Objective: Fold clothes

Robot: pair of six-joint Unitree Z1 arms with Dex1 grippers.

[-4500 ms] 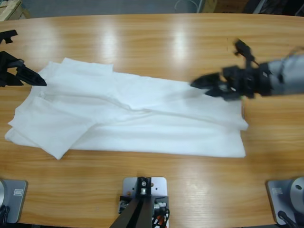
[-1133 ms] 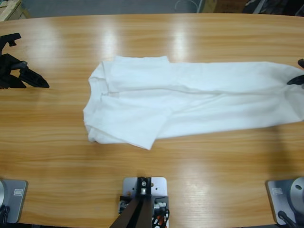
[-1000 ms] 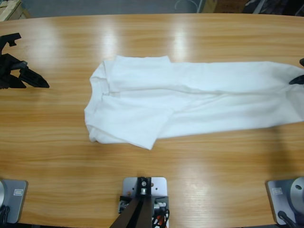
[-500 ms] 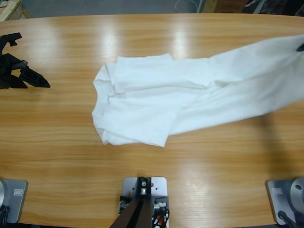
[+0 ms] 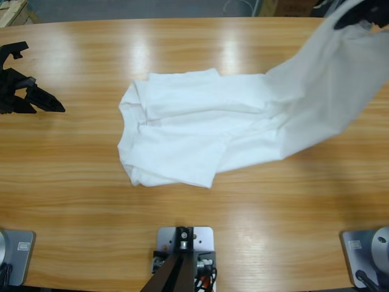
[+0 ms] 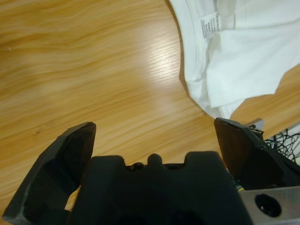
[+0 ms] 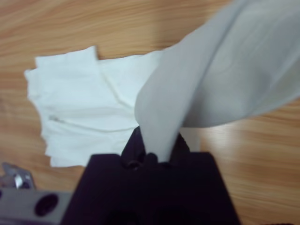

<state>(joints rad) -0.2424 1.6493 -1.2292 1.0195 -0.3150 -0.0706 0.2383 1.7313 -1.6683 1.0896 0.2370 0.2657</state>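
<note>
The T-shirt is being lifted off the tabletop at its far right corner, 1 end pinched in the right gripper; the left gripper, jaws spread, is idling at the left edge. Laying that end over the collar seems next.

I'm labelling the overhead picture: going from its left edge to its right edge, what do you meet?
Left hand, open, over bare table → the T-shirt, collar end flat on the wood → its lifted end → right hand, shut on it at the top right corner.

Bare long wooden table lies open along the near and left sides. The plain white cotton T-shirt covers the middle, its lifted end blocking the upper right corner.
</note>
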